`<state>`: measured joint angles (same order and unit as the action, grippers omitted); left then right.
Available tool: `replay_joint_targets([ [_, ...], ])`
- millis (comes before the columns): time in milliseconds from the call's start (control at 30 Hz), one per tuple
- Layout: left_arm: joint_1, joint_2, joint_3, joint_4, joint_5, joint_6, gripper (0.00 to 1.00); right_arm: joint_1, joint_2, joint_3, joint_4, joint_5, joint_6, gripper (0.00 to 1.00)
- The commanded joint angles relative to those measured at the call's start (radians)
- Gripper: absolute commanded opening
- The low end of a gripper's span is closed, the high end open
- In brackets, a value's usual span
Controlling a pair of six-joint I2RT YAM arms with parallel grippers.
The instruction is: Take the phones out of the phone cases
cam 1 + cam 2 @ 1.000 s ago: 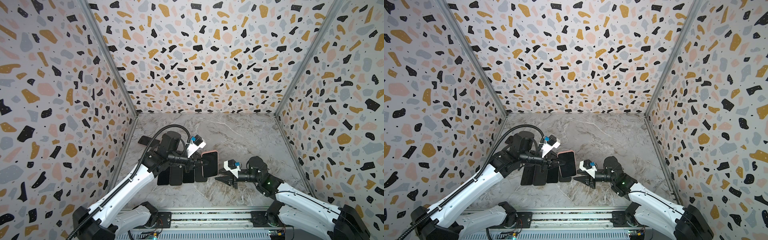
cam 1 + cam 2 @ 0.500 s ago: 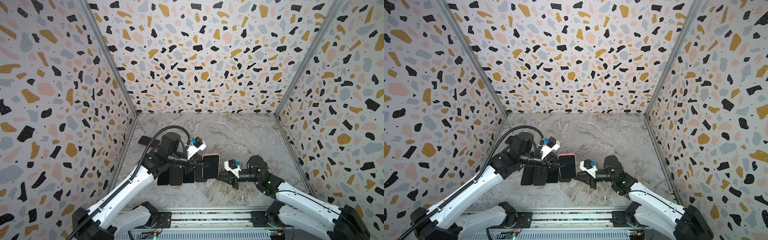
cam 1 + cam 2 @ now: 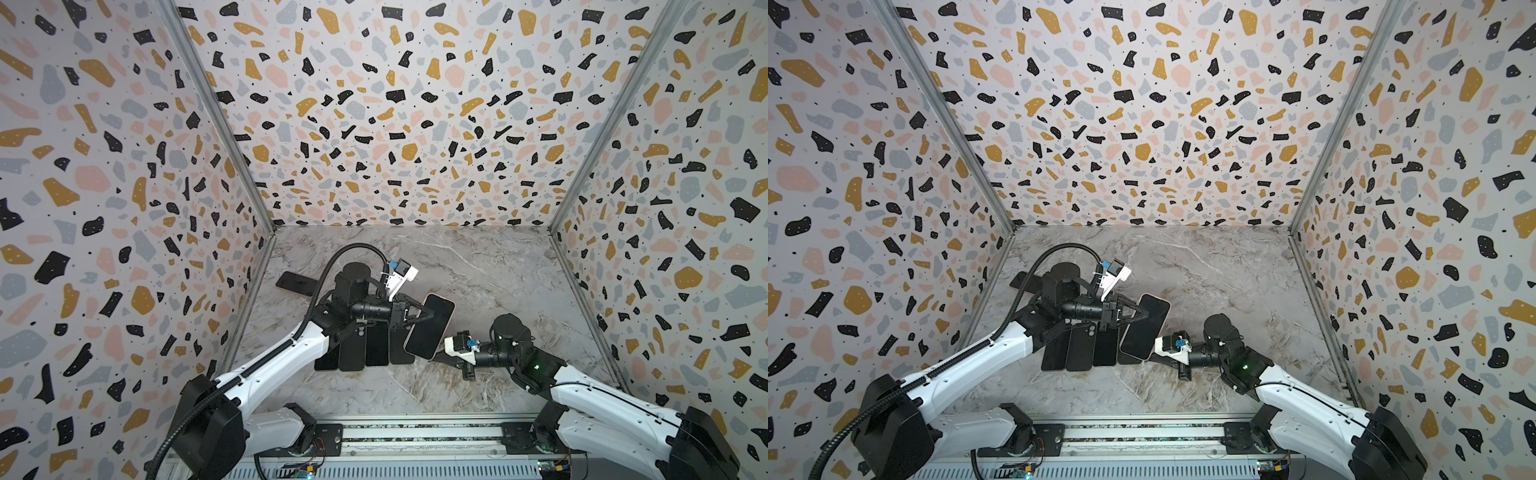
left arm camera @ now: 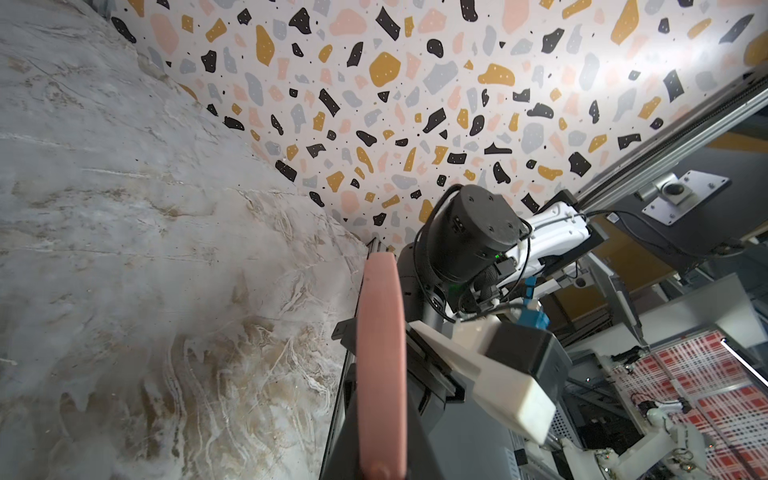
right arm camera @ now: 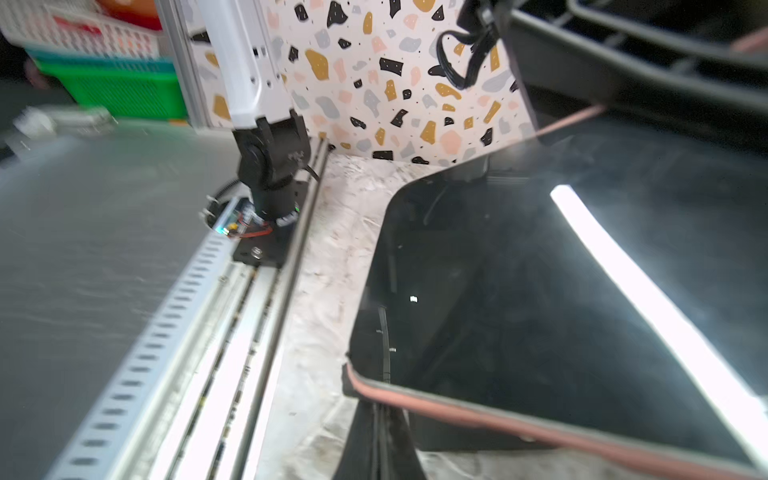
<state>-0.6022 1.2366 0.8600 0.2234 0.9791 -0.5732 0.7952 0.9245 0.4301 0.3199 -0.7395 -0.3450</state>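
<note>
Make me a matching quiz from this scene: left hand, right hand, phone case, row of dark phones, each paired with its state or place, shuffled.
1. left hand
2. right hand
3. phone case
4. row of dark phones

A. flat on the table, side by side
B. pink, around a dark-screened phone
C. shut on the case's long edge
D. shut, tips at the case's near corner

Pairs: 1-C, 2-D, 3-B, 4-A

In both top views we could not see the far ends of the dark phones (image 3: 352, 353) lying in a row — the left arm (image 3: 282, 353) covered them — nor the tips of the right gripper (image 3: 440, 359), lost under the phone (image 3: 430, 326). The left wrist view gave us the phone case (image 4: 380, 332) only as a blurred pink edge, cut off by the frame.
</note>
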Motion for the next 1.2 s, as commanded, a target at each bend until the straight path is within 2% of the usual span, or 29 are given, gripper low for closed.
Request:
replay_joint_targets([
  [0, -0.007, 0.006, -0.019, 0.195, -0.088, -0.077, 0.00, 0.018, -0.038, 0.024, 0.237, 0.006, -0.045, 0.00],
  [167, -0.006, -0.015, -0.029, 0.227, -0.100, -0.103, 0.00, -0.001, -0.057, -0.016, 0.268, -0.011, 0.006, 0.00],
  [300, 0.007, -0.031, 0.008, 0.210, -0.086, -0.095, 0.00, -0.002, -0.118, -0.084, 0.256, -0.007, 0.076, 0.24],
  [400, 0.009, -0.037, 0.061, 0.118, -0.074, -0.026, 0.00, 0.002, -0.140, -0.107, 0.228, -0.030, 0.118, 0.42],
  [467, 0.008, -0.040, 0.085, 0.053, -0.068, 0.019, 0.00, 0.007, -0.140, -0.107, 0.229, -0.034, 0.138, 0.47],
  [667, 0.007, -0.060, 0.060, 0.047, -0.045, 0.032, 0.00, 0.005, -0.093, -0.058, 0.220, -0.003, 0.159, 0.48],
  [833, 0.001, -0.075, 0.027, 0.109, -0.036, -0.007, 0.00, 0.001, -0.054, -0.023, 0.217, 0.007, 0.162, 0.48],
  [1167, -0.005, -0.091, 0.027, 0.105, -0.024, -0.003, 0.00, -0.061, -0.023, -0.006, 0.238, -0.003, 0.199, 0.46],
])
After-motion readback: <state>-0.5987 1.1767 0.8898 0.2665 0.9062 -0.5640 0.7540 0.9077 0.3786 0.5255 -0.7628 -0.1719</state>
